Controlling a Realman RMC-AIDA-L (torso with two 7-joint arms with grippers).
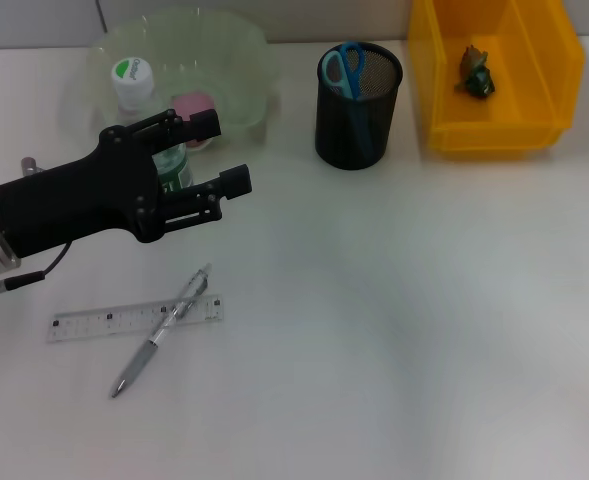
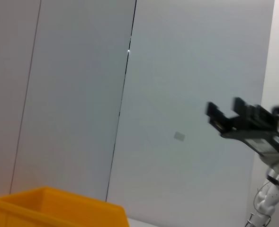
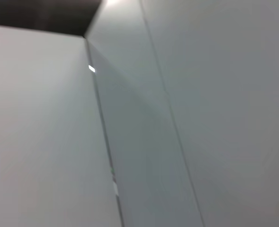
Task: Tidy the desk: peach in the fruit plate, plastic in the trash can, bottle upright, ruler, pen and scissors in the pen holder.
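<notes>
Lower left of the head view, a clear flat plastic ruler (image 1: 134, 320) lies on the white desk (image 1: 394, 340), with a slim silver pen (image 1: 161, 331) resting diagonally across it. Both look light, stiff and slippery; the pen's rounded barrel seems the easier hold, mid-length. At upper left, the black left gripper (image 1: 222, 152) hovers, jaws spread wide and empty, before an upright white-capped bottle (image 1: 144, 110). Blue-handled scissors (image 1: 346, 68) already stand in the black mesh pen holder (image 1: 359, 120). The right gripper is visible at the right edge of the left wrist view.
</notes>
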